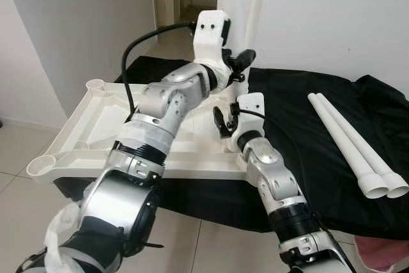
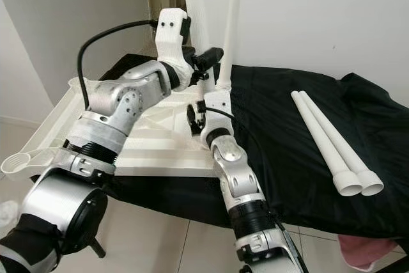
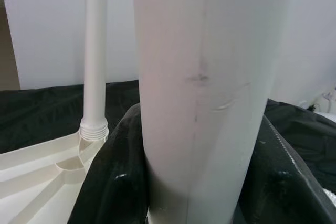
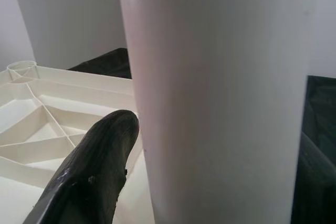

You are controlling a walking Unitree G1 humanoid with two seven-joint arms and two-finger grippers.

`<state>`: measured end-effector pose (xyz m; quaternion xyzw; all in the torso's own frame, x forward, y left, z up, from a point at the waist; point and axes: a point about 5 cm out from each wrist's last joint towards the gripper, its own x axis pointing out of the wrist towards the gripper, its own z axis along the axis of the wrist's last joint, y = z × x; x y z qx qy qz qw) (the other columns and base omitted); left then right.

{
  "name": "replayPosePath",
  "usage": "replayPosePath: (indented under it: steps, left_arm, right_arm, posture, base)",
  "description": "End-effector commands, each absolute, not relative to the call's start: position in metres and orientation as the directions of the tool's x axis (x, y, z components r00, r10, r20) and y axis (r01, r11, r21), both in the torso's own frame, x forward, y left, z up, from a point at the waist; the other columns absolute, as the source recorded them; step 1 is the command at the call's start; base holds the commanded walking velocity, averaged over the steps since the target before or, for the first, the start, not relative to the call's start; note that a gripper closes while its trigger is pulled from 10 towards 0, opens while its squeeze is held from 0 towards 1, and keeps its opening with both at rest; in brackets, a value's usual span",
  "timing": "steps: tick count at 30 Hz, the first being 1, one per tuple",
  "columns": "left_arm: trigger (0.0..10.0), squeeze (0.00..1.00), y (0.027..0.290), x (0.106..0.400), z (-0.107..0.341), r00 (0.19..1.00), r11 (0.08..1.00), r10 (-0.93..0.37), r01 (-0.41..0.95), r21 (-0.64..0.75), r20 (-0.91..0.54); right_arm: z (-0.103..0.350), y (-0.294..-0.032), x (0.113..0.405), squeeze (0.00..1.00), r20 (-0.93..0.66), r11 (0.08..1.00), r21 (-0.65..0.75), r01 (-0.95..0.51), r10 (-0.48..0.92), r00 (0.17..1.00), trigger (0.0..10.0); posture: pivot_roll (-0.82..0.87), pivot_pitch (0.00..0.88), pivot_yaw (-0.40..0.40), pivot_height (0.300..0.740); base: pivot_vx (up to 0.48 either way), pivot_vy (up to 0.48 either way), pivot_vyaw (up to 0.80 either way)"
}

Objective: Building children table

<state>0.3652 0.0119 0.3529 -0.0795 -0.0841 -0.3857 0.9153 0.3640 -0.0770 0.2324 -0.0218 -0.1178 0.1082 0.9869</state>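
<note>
A white plastic table top (image 1: 96, 126) lies upside down on a black cloth, its ribs and corner sockets facing up. One white table leg (image 2: 232, 17) stands upright in a far corner socket, its threaded end showing (image 3: 94, 129). A second leg (image 2: 193, 4) stands upright beside it. My left gripper (image 2: 208, 59) is shut on this leg partway up, with black fingers (image 3: 110, 182) on both sides of the tube (image 3: 205, 77). My right gripper (image 1: 223, 123) is open around the same leg (image 4: 220, 103) lower down, not yet gripping it.
Two more white legs (image 1: 348, 139) lie side by side on the black cloth (image 1: 307, 113) to the right. A white wall rises close behind the table. A doorway opens at the back left. Tiled floor lies in front, with something pink (image 1: 383, 254) at the lower right.
</note>
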Motion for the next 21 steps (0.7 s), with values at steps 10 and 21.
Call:
replayPosePath:
  steps: [10, 21]
  left_arm:
    - [10.0, 0.00, -0.004, 0.355, 0.363, 0.639, 0.653, -0.727, 0.756, -0.037, 0.252]
    - [10.0, 0.00, -0.010, 0.350, 0.365, 0.614, 0.638, -0.745, 0.770, 0.010, 0.259]
  right_arm:
    - [0.230, -0.073, 0.366, 0.00, 0.207, 0.979, -0.079, -0.189, 0.201, 0.957, 10.0]
    - [0.223, -0.079, 0.370, 0.00, 0.152, 0.987, -0.054, -0.149, 0.156, 0.976, 0.0]
  posture:
    - [-0.01, 0.081, 0.008, 0.740]
    - [-0.01, 0.079, 0.014, 0.740]
  base:
    - [0.000, 0.000, 0.00]
    - [0.000, 0.000, 0.00]
